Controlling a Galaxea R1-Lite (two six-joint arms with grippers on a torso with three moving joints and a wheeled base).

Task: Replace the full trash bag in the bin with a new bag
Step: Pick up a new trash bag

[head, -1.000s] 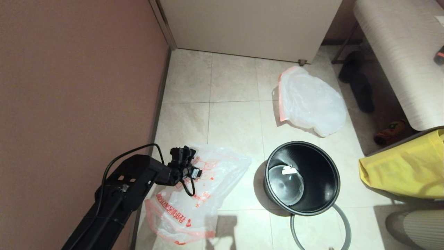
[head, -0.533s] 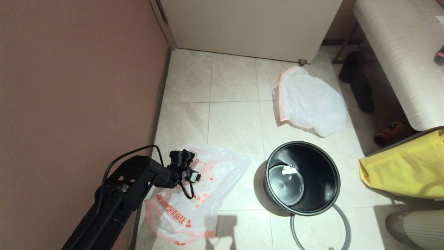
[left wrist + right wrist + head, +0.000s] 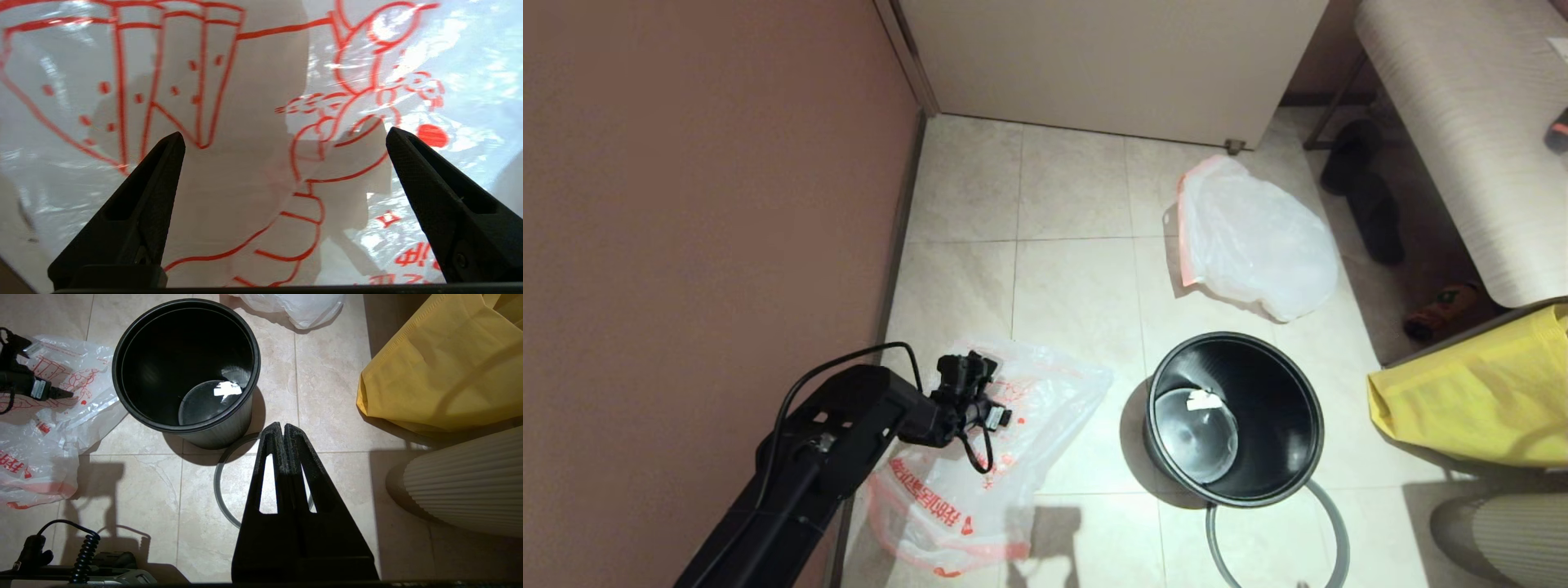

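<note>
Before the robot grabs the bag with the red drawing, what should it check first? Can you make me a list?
1. Left hand open wide: ok.
2. Left hand over the new bag, drawing between its fingers: ok.
3. Fingers touching the plastic: cannot tell.
4. Bin unlined and standing upright, ready for a bag: ok.
5. Full bag out of the bin, lying on the floor: ok.
6. Grey hoop off the bin, on the floor beside it: ok. Right hand is shut and parked above it.
</note>
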